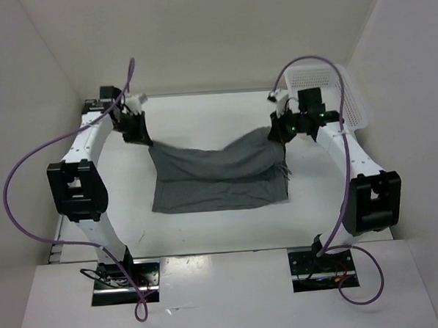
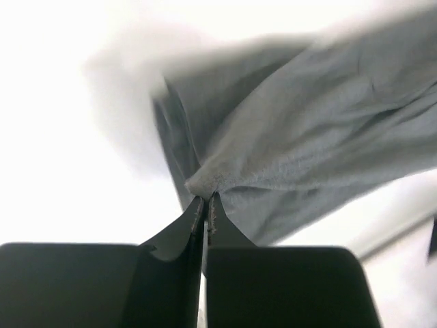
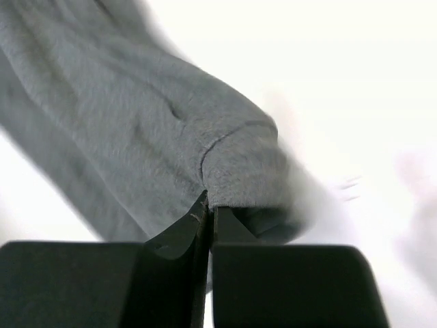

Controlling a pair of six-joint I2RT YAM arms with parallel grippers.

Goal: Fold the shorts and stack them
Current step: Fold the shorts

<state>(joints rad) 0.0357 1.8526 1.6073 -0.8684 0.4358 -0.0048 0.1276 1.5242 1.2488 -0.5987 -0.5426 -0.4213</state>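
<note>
The grey shorts [image 1: 219, 175] lie mid-table, their far edge lifted and sagging between my two grippers, the near part flat on the table. My left gripper [image 1: 143, 138] is shut on the far left corner; the left wrist view shows the pinched fabric [image 2: 287, 143] at my closed left gripper [image 2: 207, 201]. My right gripper [image 1: 278, 134] is shut on the far right corner; the right wrist view shows the hemmed fabric [image 3: 157, 137] at my closed right gripper [image 3: 208, 201].
A white mesh basket [image 1: 325, 92] stands at the back right, just behind my right arm. White walls enclose the table on three sides. The arm bases sit at the near edge.
</note>
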